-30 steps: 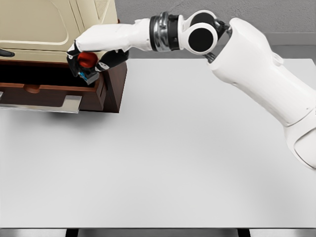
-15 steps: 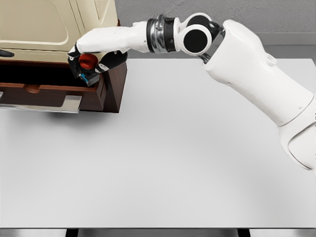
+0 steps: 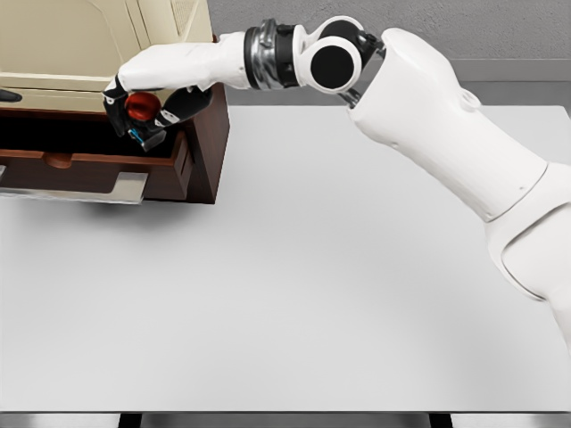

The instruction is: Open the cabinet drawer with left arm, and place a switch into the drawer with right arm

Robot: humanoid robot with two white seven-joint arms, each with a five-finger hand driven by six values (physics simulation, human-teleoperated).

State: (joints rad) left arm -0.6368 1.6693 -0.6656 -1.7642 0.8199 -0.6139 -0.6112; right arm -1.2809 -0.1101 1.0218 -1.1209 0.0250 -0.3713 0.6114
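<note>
A cream cabinet (image 3: 98, 45) with a brown wooden base stands at the table's far left. Its lower drawer (image 3: 85, 169) is pulled out, with a dark interior and a metal handle plate along the front. My right arm stretches across from the right, and my right hand (image 3: 141, 114) hovers over the open drawer's right part. Its fingers are curled around the switch (image 3: 139, 109), a small part with a red knob and a blue base. The switch hangs just above the drawer's opening. Of my left arm, only a fingertip shows.
The white table (image 3: 303, 285) spreads out in front and to the right of the cabinet. A dark fingertip of my left hand pokes in at the left edge by the cabinet front.
My right hand has carried the switch leftward and slightly upward, further over the drawer's opening. The drawer has not moved.
</note>
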